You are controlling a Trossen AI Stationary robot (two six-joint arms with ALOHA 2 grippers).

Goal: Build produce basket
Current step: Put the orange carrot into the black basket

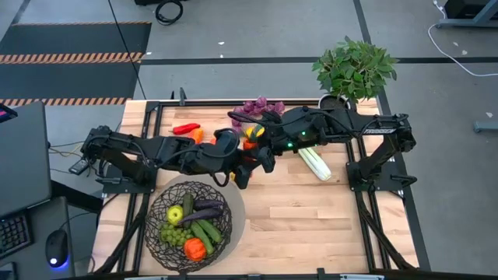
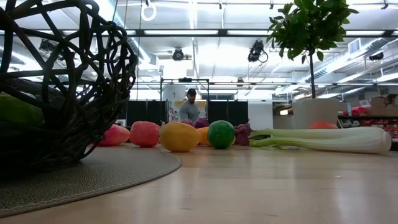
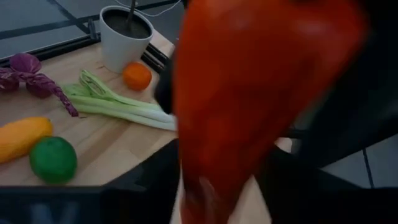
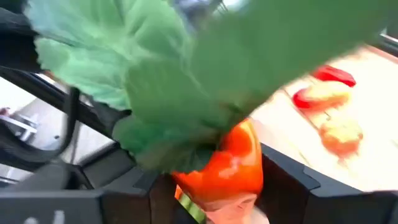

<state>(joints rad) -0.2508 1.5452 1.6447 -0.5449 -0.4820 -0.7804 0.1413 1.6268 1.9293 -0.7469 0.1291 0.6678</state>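
While both arms meet over the middle of the table, the step in hand looks like passing one piece of produce, a carrot, from one claw to the other on its way to the basket.

In the right wrist view the right claw has the carrot's orange shoulder wedged between its two dark fingers. The green leaves fill the upper part of that frame. In the left wrist view the left claw has closed about halfway onto the carrot's orange-red body, with a finger pressed to each side. So both claws appear to hold the same carrot, neither wide open nor fully closed.

In the high view the two claws sit just beside each other at the centre of the frame, above the bare wood. The basket stands at the lower left of that frame, on a round mat and near the left arm's side. It already holds several pieces, among them green grapes, a cucumber, an eggplant and a tomato.

The next move probably calls for the right claw to let go cleanly while the left keeps its grip. The left arm would then swing down and left so the carrot hangs over the basket's open top before release.

More produce lies along the upper part of the table: a celery stalk, purple onions and a red pepper.
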